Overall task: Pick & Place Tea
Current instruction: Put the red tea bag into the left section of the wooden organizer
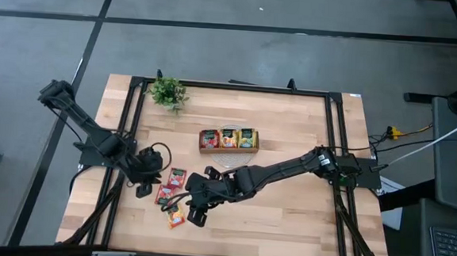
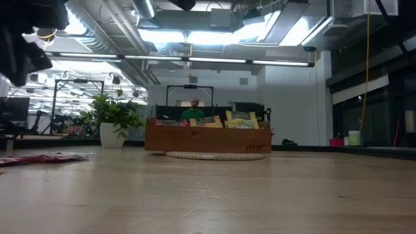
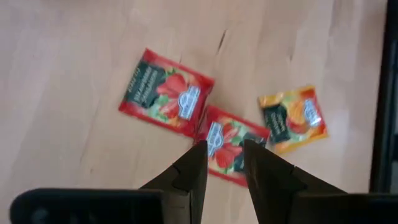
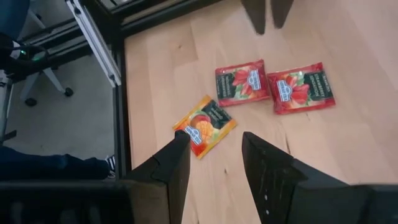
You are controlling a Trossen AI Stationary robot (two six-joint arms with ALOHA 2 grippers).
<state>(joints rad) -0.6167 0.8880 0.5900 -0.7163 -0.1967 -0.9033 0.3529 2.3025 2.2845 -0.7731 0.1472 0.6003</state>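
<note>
The table is pale, smooth wood with a matt grain, framed by black metal rails, the tea sachets look like glossy printed foil or paper, slightly crinkled, and the tray is darker brown wood with a dull finish.

Bare table surrounds three loose sachets; tray stands well apart.

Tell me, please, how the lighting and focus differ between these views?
Low view: bright ceiling lights glare, the near table is soft, and the tray looks dark against the light. Left wrist view: the red sachets are blurred under even light. High view: even light, faint shadows.
</note>
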